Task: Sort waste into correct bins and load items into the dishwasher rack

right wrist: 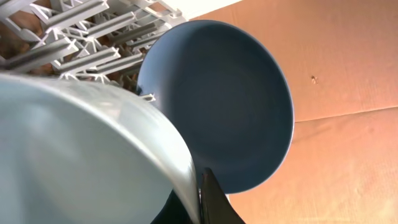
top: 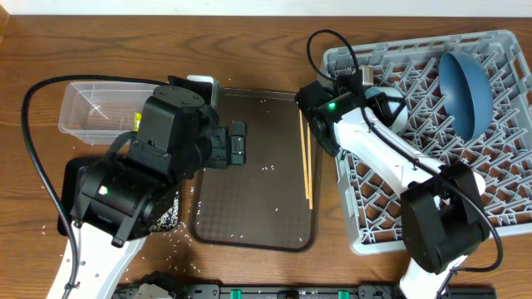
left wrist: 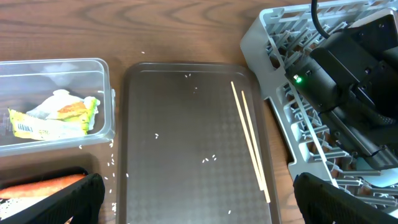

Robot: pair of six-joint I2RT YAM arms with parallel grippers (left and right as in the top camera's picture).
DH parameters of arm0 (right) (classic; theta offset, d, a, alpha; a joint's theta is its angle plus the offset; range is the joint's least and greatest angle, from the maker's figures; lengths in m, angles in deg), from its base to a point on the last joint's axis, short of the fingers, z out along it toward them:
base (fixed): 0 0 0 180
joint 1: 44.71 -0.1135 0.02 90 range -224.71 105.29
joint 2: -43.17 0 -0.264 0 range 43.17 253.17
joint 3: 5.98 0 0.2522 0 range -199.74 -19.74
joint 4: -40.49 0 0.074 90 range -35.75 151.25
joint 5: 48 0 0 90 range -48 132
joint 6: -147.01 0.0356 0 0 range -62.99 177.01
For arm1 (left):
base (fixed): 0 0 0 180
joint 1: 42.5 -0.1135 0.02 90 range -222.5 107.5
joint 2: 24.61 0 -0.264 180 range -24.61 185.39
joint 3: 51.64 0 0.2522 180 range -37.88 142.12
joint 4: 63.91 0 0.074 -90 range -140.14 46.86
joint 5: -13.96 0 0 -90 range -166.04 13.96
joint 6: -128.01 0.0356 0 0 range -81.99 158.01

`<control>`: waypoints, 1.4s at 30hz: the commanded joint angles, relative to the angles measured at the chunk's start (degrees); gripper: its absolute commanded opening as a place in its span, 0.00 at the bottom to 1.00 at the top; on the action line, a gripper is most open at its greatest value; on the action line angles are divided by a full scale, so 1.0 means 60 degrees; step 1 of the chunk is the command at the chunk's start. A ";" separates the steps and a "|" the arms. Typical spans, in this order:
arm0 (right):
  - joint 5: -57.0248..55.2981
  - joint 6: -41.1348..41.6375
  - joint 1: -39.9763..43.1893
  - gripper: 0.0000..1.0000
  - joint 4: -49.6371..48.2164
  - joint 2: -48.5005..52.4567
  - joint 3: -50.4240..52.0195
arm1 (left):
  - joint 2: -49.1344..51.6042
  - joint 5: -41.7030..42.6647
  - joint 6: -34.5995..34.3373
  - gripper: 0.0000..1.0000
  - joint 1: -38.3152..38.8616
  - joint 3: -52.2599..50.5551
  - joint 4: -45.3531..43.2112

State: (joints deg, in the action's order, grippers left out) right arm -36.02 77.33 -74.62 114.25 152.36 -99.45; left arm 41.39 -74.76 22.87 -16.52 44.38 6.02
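My right gripper (top: 384, 101) is over the grey dishwasher rack (top: 499, 191), shut on the rim of the white bowl (right wrist: 93, 143), which shows in the overhead view (top: 401, 119) too. The blue plate (top: 464, 87) stands on edge in the rack, to the right of the bowl (right wrist: 224, 99). My left gripper (top: 238, 143) is open and empty above the brown tray's left part (left wrist: 193, 205). The chopsticks (left wrist: 249, 140) lie on that tray's right side. The clear tub (left wrist: 106, 93) holds the wrapper (left wrist: 59, 121) and tissue. The carrot (left wrist: 43, 185) lies in the black tray. The cups are out of view.
The brown serving tray (top: 253, 208) lies between the bins and the rack, with rice grains (left wrist: 208, 159) scattered on it. More grains lie on the table by the black tray (top: 71, 178). My left arm covers most of the black tray.
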 commanded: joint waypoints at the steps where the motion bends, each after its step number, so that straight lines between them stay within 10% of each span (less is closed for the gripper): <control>1: 0.0109 -0.0033 -0.0025 0.01 0.0011 -0.0033 -0.0036 | -0.0015 -0.0113 0.0091 0.98 -0.0029 0.0124 0.0018; 42: 0.1515 0.1577 -0.0062 0.01 0.2597 0.0335 -0.2138 | -0.0025 -0.1475 0.0087 0.98 -0.0499 0.0124 0.0189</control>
State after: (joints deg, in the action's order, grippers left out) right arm -27.80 84.72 -74.69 129.07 153.91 -108.32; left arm 41.39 -81.23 22.90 -18.14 44.38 6.72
